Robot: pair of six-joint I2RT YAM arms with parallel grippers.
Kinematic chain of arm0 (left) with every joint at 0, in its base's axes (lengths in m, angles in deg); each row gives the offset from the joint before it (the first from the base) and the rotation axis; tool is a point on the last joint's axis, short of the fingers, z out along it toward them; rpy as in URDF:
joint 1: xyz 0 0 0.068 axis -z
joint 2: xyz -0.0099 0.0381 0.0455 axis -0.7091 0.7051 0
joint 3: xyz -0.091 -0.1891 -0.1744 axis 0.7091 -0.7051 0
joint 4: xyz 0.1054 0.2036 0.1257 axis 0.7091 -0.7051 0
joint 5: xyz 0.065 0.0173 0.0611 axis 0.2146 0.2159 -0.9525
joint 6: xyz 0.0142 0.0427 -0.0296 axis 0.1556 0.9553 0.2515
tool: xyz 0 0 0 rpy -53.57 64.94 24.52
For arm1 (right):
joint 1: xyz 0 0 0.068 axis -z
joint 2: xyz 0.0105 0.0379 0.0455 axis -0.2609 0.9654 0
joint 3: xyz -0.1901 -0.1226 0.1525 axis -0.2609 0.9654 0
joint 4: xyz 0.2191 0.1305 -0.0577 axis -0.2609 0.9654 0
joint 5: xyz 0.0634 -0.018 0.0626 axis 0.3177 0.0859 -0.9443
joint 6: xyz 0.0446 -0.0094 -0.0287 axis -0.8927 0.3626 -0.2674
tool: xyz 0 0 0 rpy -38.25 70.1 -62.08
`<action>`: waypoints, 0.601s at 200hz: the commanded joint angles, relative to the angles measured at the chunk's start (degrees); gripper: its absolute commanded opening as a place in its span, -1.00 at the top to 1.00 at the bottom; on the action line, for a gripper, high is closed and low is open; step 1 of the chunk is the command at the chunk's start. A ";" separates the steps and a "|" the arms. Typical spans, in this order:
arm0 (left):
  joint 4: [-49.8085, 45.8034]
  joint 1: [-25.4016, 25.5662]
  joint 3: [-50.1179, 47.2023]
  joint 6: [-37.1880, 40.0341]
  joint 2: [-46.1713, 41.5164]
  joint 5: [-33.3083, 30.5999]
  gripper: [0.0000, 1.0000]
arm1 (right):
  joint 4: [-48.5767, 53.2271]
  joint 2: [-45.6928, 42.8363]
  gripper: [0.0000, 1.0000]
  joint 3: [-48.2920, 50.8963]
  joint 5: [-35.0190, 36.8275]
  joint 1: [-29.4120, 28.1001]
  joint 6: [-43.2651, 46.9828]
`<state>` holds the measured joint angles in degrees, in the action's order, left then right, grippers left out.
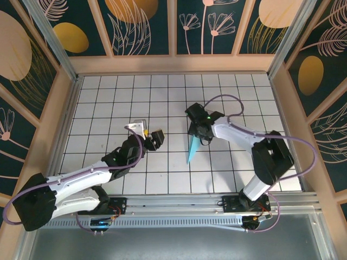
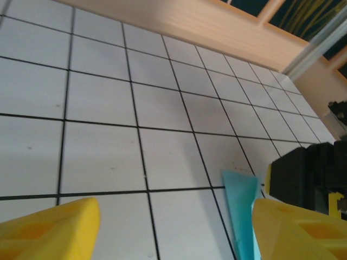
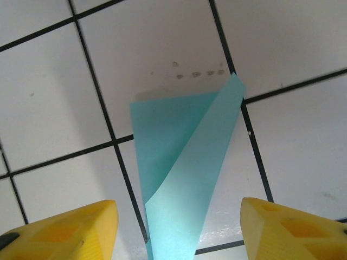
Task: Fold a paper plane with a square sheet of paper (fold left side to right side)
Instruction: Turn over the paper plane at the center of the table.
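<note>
**Right gripper (image 3: 176,238), wrist view.** I see both yellow fingers (image 3: 59,230) spread wide, with the jaws released and grasping nothing. The paper plane (image 3: 184,173) lies on the gridded table (image 3: 49,97) directly under the gap. It is narrower than the gap and clear of either finger. Its wide end points away from the gripper, and one turquoise layer crosses the other along a diagonal edge. A few small dark specks (image 3: 198,73) mark the tile just past that wide end.

**Overhead view.** The right gripper (image 1: 198,129) stands over the far end of the paper plane (image 1: 192,148), which runs from there toward the arm bases. A green light (image 1: 207,115) glows on the wrist behind the gripper. The left gripper (image 1: 154,139) sits to the plane's left, near it but apart.

**Left gripper (image 2: 173,230), wrist view.** I read its yellow fingers (image 2: 51,230) as parted wide and released, with bare tile between them. The paper plane (image 2: 242,208) lies ahead, just inside the right-hand finger. Whether it touches that finger I cannot tell.
</note>
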<state>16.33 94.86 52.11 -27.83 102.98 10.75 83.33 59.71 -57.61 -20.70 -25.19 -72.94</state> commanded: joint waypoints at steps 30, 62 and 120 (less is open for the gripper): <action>-1.08 -0.39 -5.07 0.84 -6.31 -6.42 -0.52 | 13.90 11.86 -0.17 -9.98 9.44 -4.59 -12.89; -1.96 -0.40 -7.51 0.49 -9.81 -7.40 -0.55 | 15.15 14.84 -0.02 -11.77 9.69 -5.60 -14.48; -2.94 -0.39 -8.90 0.26 -12.25 -7.94 -0.58 | 16.16 14.05 0.50 -10.16 9.74 -6.22 -16.28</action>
<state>14.40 94.75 43.92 -27.52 91.42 4.17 96.29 74.38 -67.75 -13.79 -30.68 -86.53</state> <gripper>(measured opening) 0.786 0.297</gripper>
